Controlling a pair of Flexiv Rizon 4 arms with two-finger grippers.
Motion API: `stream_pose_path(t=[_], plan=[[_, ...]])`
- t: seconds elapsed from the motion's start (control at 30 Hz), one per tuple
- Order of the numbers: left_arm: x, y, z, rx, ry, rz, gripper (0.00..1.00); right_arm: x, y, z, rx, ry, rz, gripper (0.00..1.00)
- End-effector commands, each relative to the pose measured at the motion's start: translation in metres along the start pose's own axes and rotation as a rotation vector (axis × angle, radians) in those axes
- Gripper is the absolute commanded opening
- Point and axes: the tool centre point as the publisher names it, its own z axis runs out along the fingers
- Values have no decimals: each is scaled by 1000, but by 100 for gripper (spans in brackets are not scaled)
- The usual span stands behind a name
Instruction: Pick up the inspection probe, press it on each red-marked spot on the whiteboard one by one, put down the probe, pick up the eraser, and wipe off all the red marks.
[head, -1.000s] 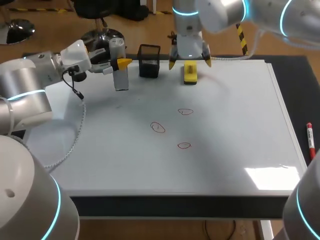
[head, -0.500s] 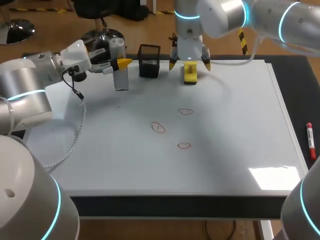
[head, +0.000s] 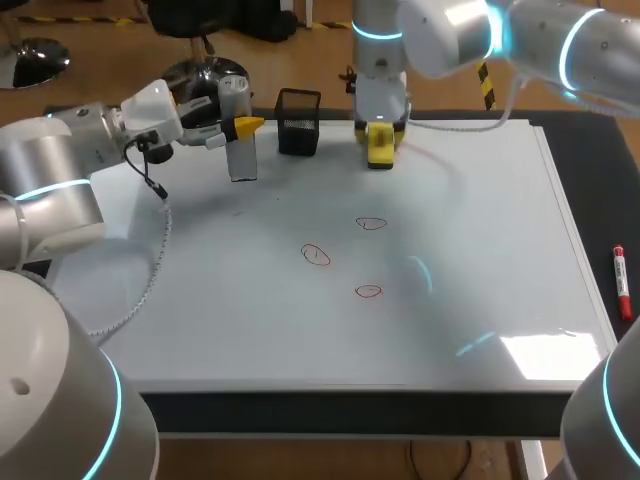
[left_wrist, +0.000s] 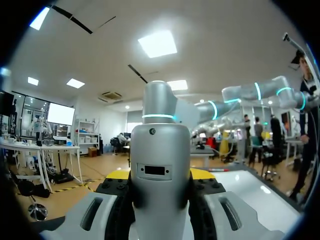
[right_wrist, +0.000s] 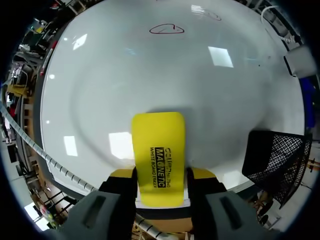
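- Head view: the left arm comes in from the left, and the left tool (head: 241, 128) is clamped on the inspection probe (head: 243, 160). The probe is a grey cylinder held upright over the far left part of the whiteboard (head: 480, 250).
- A black mesh basket (head: 298, 122) stands just beside the probe, on its right. Whether the probe's lower end touches the board cannot be told.
- Left wrist view: the probe (left_wrist: 160, 165) fills the space between the left tool's (left_wrist: 160, 175) two fingers. Both fingers press on its sides, and their yellow tips peep out behind it.
- Head view: the right arm comes in from the right, and the right tool (head: 380, 128) stands straight down over the yellow eraser (head: 380, 150). The eraser lies flat on the whiteboard near its far edge, to the right of the basket.
- Right wrist view: the eraser (right_wrist: 159, 150) sits between the right tool's (right_wrist: 160, 176) fingers. Both fingers are closing on its long sides, so it is not gripped yet. The basket (right_wrist: 277, 160) stands beside it.
- Three red marks (head: 316, 255) sit unwiped near the middle of the board, well apart from both tools. In the right wrist view, one of them (right_wrist: 166, 29) shows ahead of the eraser.
- A red marker (head: 620, 282) lies off the board's right edge on the worktop's dark mat (head: 600, 160).
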Motion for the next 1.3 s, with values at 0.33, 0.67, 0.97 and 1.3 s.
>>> stream_pose_path(t=[0.33, 0.67, 0.97, 1.3], plan=[[0, 0, 0, 2, 0, 1, 0, 4, -1, -19, -8, -6, 30, 0], [0, 0, 0, 2, 0, 1, 0, 13, -18, -59, -31, -46, 110, 0], [0, 0, 0, 2, 0, 1, 0, 43, -30, -85, 1, -51, 192, 0], [0, 0, 0, 2, 0, 1, 0, 90, -33, -104, -8, -82, 374, 0]])
